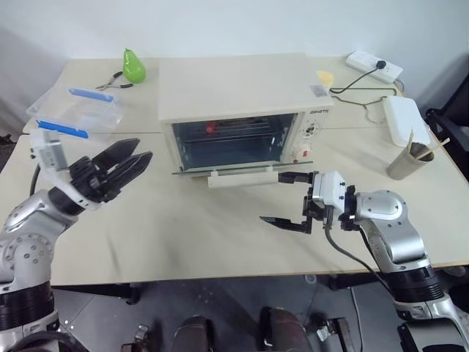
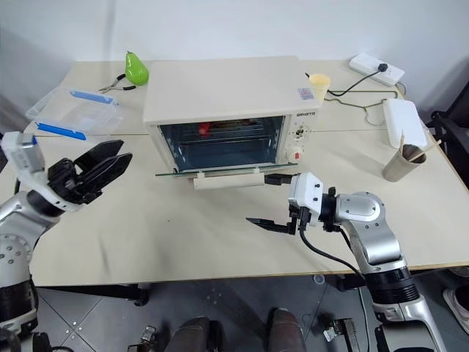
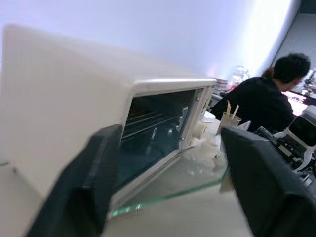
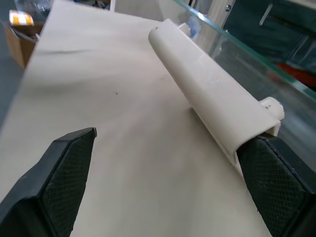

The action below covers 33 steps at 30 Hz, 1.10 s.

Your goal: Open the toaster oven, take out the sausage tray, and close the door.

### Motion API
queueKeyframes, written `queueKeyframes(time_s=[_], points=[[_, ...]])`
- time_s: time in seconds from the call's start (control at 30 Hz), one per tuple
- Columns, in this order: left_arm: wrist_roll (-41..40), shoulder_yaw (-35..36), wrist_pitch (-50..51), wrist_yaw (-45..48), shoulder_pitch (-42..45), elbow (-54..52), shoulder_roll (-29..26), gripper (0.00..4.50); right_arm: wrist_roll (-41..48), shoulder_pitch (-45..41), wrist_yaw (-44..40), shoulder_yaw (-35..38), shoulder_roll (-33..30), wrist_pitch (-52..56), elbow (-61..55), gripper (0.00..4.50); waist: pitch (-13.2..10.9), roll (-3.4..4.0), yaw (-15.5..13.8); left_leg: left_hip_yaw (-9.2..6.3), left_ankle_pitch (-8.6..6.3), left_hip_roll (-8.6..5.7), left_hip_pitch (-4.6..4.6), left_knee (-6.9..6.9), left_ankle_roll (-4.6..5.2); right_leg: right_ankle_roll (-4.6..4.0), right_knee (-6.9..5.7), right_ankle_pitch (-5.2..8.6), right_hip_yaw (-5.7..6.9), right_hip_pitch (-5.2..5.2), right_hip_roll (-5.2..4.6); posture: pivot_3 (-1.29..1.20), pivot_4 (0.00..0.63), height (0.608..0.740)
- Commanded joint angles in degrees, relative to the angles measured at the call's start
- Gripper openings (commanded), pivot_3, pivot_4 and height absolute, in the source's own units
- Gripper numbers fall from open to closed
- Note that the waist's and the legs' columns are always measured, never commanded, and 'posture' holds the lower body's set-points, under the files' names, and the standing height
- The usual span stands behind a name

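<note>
Only partly lowered, the door (image 1: 242, 167) of the toaster oven (image 1: 234, 95) is swung down on its lower hinge, glass still tilted over the table (image 1: 183, 235) and bar handle (image 1: 242, 178) facing the robot, which leaves the cavity open for reaching in. Right gripper (image 1: 287, 198) sits just beside the handle's right end with jaws spread wide and empty, one finger near the handle, the other out over bare table; this reads as a hand that is still working the door down. Left gripper (image 1: 124, 165) hovers left of the oven, aimed at the opening, fingers parted and holding nothing, likely lining up to reach in. Sausage tray (image 1: 220, 132) appears to sit inside on the rack; only a red spot shows through the dim interior, so its exact position is uncertain.
</note>
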<state>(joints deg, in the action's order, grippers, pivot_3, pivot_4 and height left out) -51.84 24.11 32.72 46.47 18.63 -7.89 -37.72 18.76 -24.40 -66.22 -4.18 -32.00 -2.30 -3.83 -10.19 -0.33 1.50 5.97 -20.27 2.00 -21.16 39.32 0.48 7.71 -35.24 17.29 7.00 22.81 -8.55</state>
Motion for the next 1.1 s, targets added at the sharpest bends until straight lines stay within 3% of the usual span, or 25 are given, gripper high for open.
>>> queueKeyframes(time_s=[0.03,0.23,0.27,0.5,0.57,0.7,0.77,0.97,1.1], points=[[3.11,-3.47,-2.27,2.18,2.79,1.93,0.62,2.0,-0.24,-1.16,-0.43,-0.35,0.43,-3.09,-0.76,4.5,0.0,0.0,0.0,0.02,0.0,0.0,0.0,0.0,0.0,0.0,-0.01,0.0,0.01,0.0,0.0,0.0,0.15,0.74],[7.87,-8.77,-5.27,4.85,7.05,6.13,2.53,0.21,-1.24,-0.78,-0.19,-0.69,0.32,-4.85,-0.27,4.5,0.0,0.0,0.03,0.09,0.01,0.01,-0.02,0.0,-0.01,0.0,0.0,0.0,0.05,0.0,0.01,0.0,0.15,0.74],[8.56,-9.28,-5.76,4.9,7.55,6.73,2.92,0.1,-1.34,-0.64,-0.11,-0.68,0.29,-4.95,-0.3,4.5,0.0,0.0,-0.01,0.1,0.01,0.0,-0.02,0.0,-0.01,0.0,-0.01,0.0,0.05,0.0,0.01,0.0,0.15,0.74],[13.69,-15.71,-8.07,9.42,8.49,8.96,4.78,0.1,-1.95,5.77,2.85,1.29,-1.7,-4.14,-3.51,4.5,-0.01,-0.01,-0.15,0.26,0.01,-0.01,-0.08,0.02,-0.01,0.0,-0.04,0.0,0.16,-0.01,0.0,0.0,0.15,0.74],[15.08,-16.89,-8.88,10.53,8.08,9.16,4.88,0.1,-5.12,9.62,2.73,1.8,-4.03,-8.62,-2.71,4.5,-0.01,-0.01,-0.35,0.28,0.01,-0.01,-0.09,0.08,-0.01,0.0,-0.04,0.0,0.15,-0.01,-0.01,0.0,0.15,0.74],[22.36,-20.84,-13.9,9.11,6.73,11.14,5.82,0.1,-6.49,24.47,8.56,13.41,-8.56,-10.64,0.57,4.5,-0.01,-0.02,-2.27,0.24,0.0,-0.02,-0.06,0.16,0.0,0.0,0.06,0.0,0.18,-0.17,-0.01,0.0,0.15,0.74],[24.63,-21.61,-14.8,7.46,6.13,12.03,6.41,0.1,-6.79,27.07,10.22,16.79,-10.48,-10.53,0.05,4.5,-0.01,-0.03,-2.77,0.33,-0.02,-0.07,-0.11,0.22,0.04,0.02,0.21,-0.01,0.13,-0.21,-0.03,0.0,0.15,0.74],[29.61,-23.01,-18.44,4.9,4.9,13.14,8.17,0.1,-7.01,22.72,15.46,19.1,-12.16,-6.47,-4.07,4.5,-0.02,-0.04,-1.46,0.72,0.03,0.11,0.09,0.45,0.14,0.02,0.13,-0.02,-0.12,-0.24,0.01,0.0,0.15,0.74],[32.36,-23.32,-21.75,3.26,3.89,13.2,9.23,0.1,-10.04,10.11,18.88,10.79,-8.2,-2.73,-6.36,4.5,-0.01,-0.03,-1.22,0.72,0.0,0.13,0.06,0.41,0.08,0.01,0.04,-0.01,-0.13,-0.1,0.01,0.0,0.15,0.74]])
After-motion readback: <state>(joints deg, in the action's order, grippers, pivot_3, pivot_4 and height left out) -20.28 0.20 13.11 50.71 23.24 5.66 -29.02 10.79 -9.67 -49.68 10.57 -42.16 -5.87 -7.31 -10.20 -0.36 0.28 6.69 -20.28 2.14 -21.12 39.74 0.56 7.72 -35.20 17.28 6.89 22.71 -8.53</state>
